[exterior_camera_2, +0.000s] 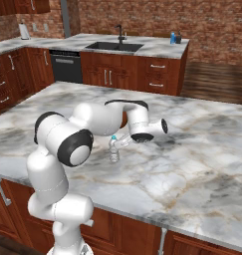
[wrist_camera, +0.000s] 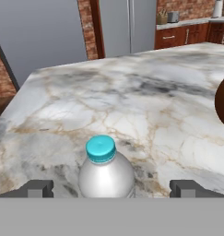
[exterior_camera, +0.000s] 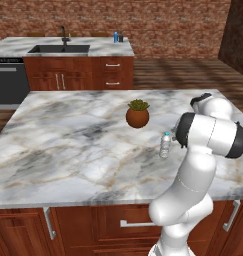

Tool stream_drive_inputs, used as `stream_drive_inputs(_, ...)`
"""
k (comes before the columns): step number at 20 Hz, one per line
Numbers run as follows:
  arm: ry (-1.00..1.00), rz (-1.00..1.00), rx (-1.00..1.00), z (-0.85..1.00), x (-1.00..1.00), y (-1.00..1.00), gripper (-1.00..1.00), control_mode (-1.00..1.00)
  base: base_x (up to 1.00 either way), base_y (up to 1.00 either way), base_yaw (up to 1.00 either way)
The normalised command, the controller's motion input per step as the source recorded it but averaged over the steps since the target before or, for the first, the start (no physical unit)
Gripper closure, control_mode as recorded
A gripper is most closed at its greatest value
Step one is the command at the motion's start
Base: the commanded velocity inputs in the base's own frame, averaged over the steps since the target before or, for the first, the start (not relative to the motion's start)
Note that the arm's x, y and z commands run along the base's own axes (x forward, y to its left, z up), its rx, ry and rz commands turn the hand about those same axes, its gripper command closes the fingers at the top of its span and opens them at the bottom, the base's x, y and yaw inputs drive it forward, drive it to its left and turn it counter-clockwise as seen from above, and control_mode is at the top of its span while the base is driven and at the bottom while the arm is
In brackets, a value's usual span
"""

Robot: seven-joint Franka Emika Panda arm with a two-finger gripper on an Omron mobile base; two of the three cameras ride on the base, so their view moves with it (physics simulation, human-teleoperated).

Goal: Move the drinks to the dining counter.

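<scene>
A clear plastic water bottle (exterior_camera: 165, 145) with a teal cap stands upright on the marble island (exterior_camera: 68, 140), near its front right part. My gripper (exterior_camera_2: 119, 144) is open, level with the bottle's upper part. In the hand view the bottle (wrist_camera: 106, 173) rises between the two dark fingertips (wrist_camera: 37, 188), with wide gaps on both sides. On the dining counter (exterior_camera: 13, 46) at the back, right of the black sink (exterior_camera: 59, 49), stand a small blue drink (exterior_camera: 115, 36) and a dark one (exterior_camera: 121, 37). Both also show in the right base view, the blue drink (exterior_camera_2: 173, 38) beside the dark drink (exterior_camera_2: 178, 38).
A round terracotta pot with a green plant (exterior_camera: 137, 114) stands on the island just behind and left of the bottle; its edge shows in the hand view (wrist_camera: 222, 101). A dark dishwasher (exterior_camera: 9, 80) sits under the dining counter. Wood floor separates the two counters.
</scene>
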Motion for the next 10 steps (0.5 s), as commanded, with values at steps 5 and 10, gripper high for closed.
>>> stream_drive_inputs(5,0.0,0.0,0.0,0.0,0.0,0.0,-1.0,-1.0,0.0,0.0,0.0)
stream_drive_inputs(10,0.0,0.0,0.0,0.0,0.0,0.0,-1.0,-1.0,0.0,0.0,0.0)
